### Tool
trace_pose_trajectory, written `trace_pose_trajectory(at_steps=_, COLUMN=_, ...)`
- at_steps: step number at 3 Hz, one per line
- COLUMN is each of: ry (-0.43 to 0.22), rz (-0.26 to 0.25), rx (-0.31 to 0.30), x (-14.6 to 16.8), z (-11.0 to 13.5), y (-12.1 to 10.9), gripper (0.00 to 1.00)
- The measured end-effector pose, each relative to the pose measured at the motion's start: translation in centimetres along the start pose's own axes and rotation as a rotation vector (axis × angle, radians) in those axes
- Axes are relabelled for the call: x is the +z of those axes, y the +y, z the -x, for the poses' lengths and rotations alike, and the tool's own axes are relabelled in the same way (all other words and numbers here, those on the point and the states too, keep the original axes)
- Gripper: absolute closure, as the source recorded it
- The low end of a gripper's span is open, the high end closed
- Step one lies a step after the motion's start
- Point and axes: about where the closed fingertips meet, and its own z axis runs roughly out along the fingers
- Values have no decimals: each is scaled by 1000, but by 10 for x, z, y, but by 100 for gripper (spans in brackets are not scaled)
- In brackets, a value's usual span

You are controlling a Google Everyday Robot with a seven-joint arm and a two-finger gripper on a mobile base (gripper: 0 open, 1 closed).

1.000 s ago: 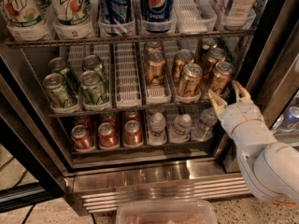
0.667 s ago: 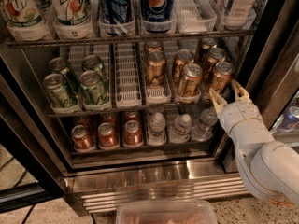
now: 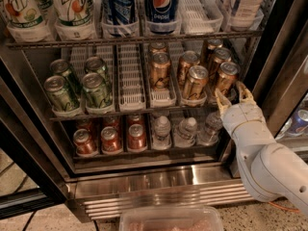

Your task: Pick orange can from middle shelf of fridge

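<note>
orange can (image 3: pixel 226 78), a shiny copper-orange aluminium drink can with a silver top, stands at the front of the rightmost lane. the large stainless-steel fridge (image 3: pixel 159 182) stands open. its middle shelf (image 3: pixel 131 76), a wire rack with white slotted plastic lane trays, holds green cans (image 3: pixel 96 88) on the left and orange ones on the right. the white two-finger gripper (image 3: pixel 234 97) sits just in front of that can, fingers spread apart, gripping nothing.

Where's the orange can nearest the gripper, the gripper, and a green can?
orange can (image 3: pixel 224 80): camera view, body.
gripper (image 3: pixel 229 89): camera view, between its fingertips, beside that can.
green can (image 3: pixel 62 99): camera view, body.
</note>
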Motion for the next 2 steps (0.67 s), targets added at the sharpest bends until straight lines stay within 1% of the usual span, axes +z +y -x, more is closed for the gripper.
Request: trace_pose_trajectory(at_steps=2, ry=16, rz=-28, rx=-2, x=9, z=-3, y=4, gripper=50)
